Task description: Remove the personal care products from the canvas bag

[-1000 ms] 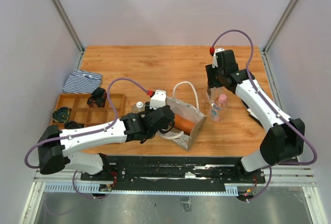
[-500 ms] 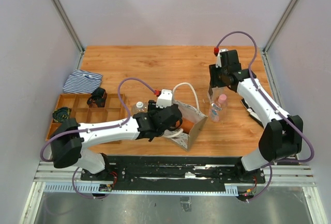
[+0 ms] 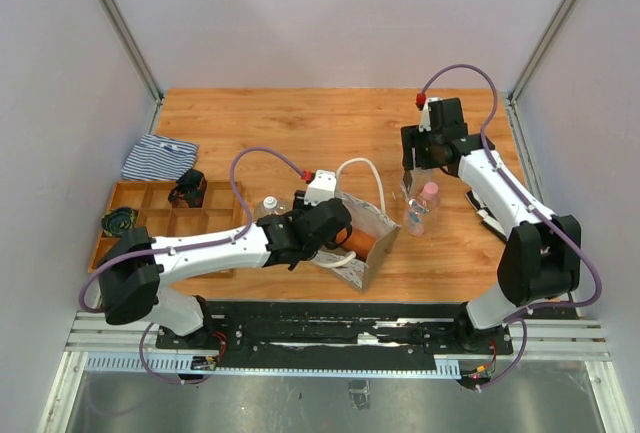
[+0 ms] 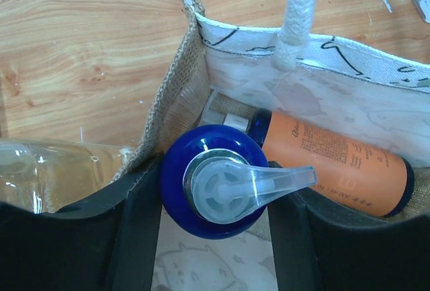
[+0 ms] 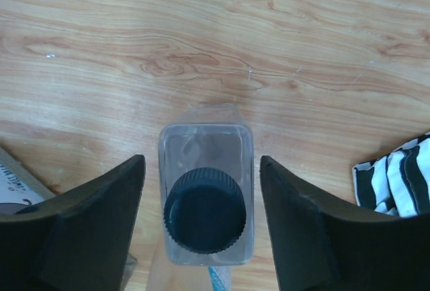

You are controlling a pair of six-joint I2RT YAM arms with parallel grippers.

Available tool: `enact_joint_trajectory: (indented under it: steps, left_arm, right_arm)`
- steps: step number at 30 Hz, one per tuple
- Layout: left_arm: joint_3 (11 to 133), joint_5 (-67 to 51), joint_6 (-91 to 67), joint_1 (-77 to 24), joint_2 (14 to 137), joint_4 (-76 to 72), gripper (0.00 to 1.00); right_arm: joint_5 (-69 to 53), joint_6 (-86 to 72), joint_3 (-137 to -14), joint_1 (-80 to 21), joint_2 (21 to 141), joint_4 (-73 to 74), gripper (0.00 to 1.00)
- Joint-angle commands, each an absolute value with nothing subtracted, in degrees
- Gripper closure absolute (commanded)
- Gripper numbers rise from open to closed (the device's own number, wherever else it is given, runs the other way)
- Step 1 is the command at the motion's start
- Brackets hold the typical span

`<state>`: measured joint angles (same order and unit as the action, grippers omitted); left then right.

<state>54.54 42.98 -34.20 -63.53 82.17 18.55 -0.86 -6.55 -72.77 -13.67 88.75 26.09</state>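
Observation:
The canvas bag stands open near the front middle of the table, its rope handle on the far wall. My left gripper is inside the bag, shut on a blue pump bottle with a clear pump head. An amber-orange bottle lies in the bag beside it. My right gripper is open around a clear square bottle with a black cap, with a gap on each side. A pink-capped bottle stands there on the table. Another clear bottle stands left of the bag.
A wooden compartment tray with black cables sits at the left, and a blue-white striped cloth lies behind it. A black-and-white striped item lies right of the right gripper. The bag's corner shows at the left of the right wrist view.
My left arm has reached to the right, into the bag's mouth. My right gripper has opened wider above the bottles.

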Motion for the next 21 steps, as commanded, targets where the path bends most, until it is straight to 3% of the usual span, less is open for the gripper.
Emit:
enact_joint_trajectory:
  steps: [1, 4, 13, 21]
  left_arm:
    - [59.5, 42.5, -32.9, -63.5, 78.2, 19.0, 1.00]
    - [63.8, 42.8, -30.9, -63.5, 74.9, 20.9, 0.99]
    - [78.5, 46.8, -27.4, -63.5, 72.0, 28.4, 1.00]
    - [87.7, 62.4, -26.2, -63.3, 72.6, 34.7, 0.99]
  right_arm:
    - [-0.9, -6.8, -72.2, -13.2, 84.5, 25.1, 0.22]
    - [-1.3, -6.7, -72.1, -13.2, 79.9, 24.8, 0.00]
    - [-3.3, -3.8, -74.1, -20.6, 65.3, 27.6, 0.01]
    - [-14.4, -3.7, -73.2, -33.8, 63.6, 32.0, 0.30]
